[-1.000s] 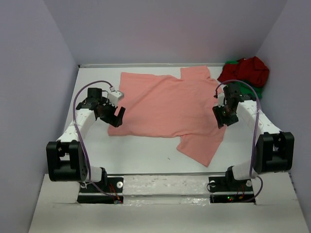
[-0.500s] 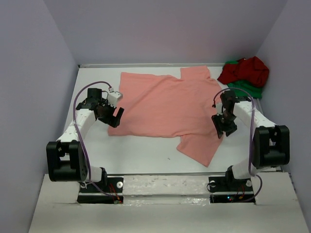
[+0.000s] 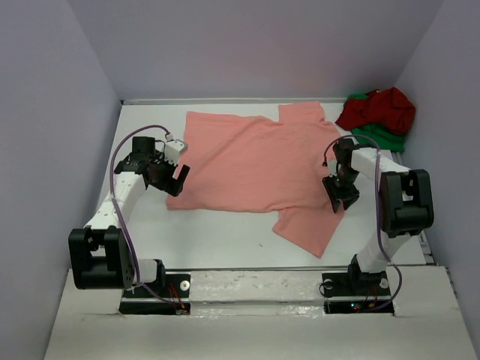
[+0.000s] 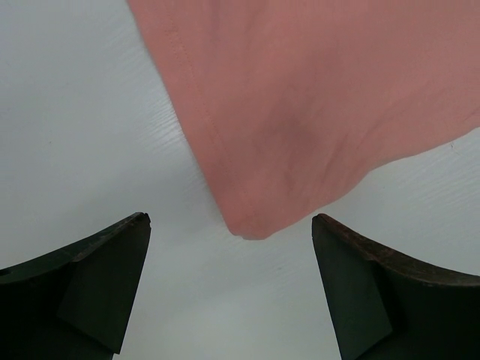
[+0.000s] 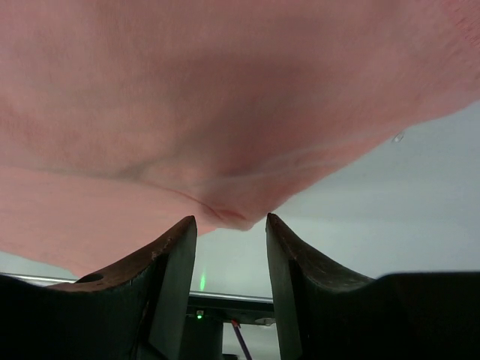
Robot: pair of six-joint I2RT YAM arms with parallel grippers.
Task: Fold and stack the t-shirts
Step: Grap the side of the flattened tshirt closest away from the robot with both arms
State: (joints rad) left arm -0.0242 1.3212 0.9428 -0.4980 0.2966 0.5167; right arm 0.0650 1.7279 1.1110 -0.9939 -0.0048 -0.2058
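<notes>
The salmon-pink t-shirt [image 3: 259,169] lies spread flat mid-table, one sleeve hanging toward the front right. My left gripper [image 3: 177,180] is open at its front left corner. In the left wrist view, that corner [image 4: 255,221] sits on the table just ahead of the gap of my left gripper [image 4: 231,219]. My right gripper [image 3: 342,196] is over the shirt's right edge, with the jaws narrowly apart. In the right wrist view, a fold of pink cloth [image 5: 225,90] dips to the tips of my right gripper [image 5: 231,220]. The dark red t-shirt [image 3: 384,109] lies crumpled on the green t-shirt [image 3: 381,138] at the back right.
The white table [image 3: 225,232] is walled by grey panels on the left, back and right. The arm bases stand at the front edge. The crumpled pile sits just behind the right arm's elbow.
My right gripper has moved down and slightly nearer, over the shirt's right edge. My left gripper has shifted slightly toward the shirt's left corner. The shirts have not moved.
</notes>
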